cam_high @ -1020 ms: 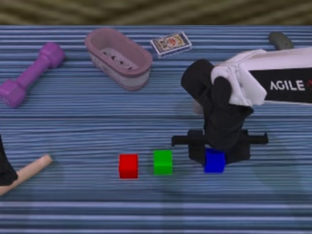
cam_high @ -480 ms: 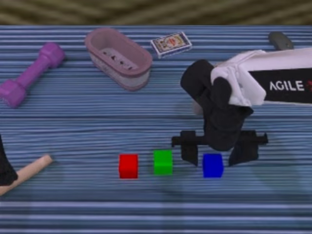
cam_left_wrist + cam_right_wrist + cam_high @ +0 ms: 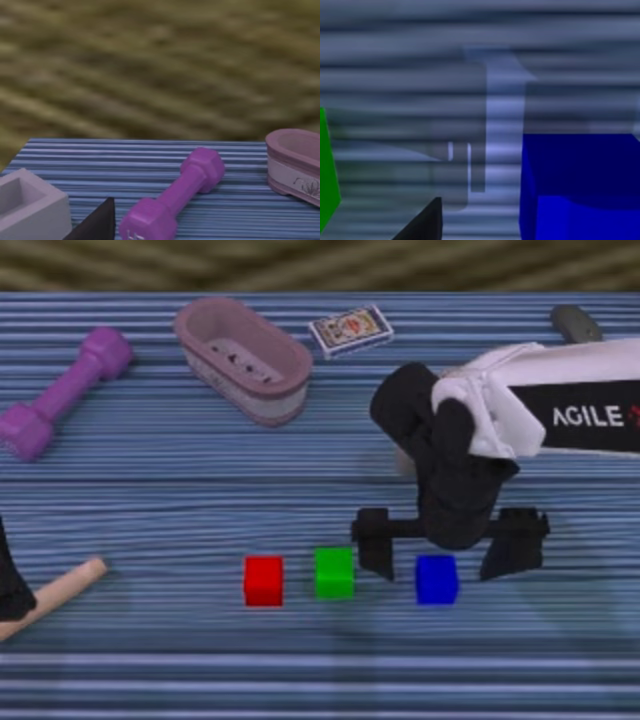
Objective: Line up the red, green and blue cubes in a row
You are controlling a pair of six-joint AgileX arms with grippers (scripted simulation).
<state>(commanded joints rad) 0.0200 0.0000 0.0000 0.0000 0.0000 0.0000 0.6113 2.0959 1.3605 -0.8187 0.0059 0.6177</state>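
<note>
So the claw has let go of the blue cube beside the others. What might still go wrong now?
The right claw hangs open with one finger on each side of the blue cube; a sideways pull-out might knock it out of line. One finger stands close to the green cube and might nudge it. Also, the gap between blue and green looks wider than the gap between green and the red cube, so the row may count as uneven.

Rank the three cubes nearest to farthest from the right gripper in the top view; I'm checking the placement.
Measured from the open right gripper in the top view:
1. Blue cube: between its fingers, at the row's right end.
2. Green cube: middle, just left of the gripper.
3. Red cube: left end.
</note>
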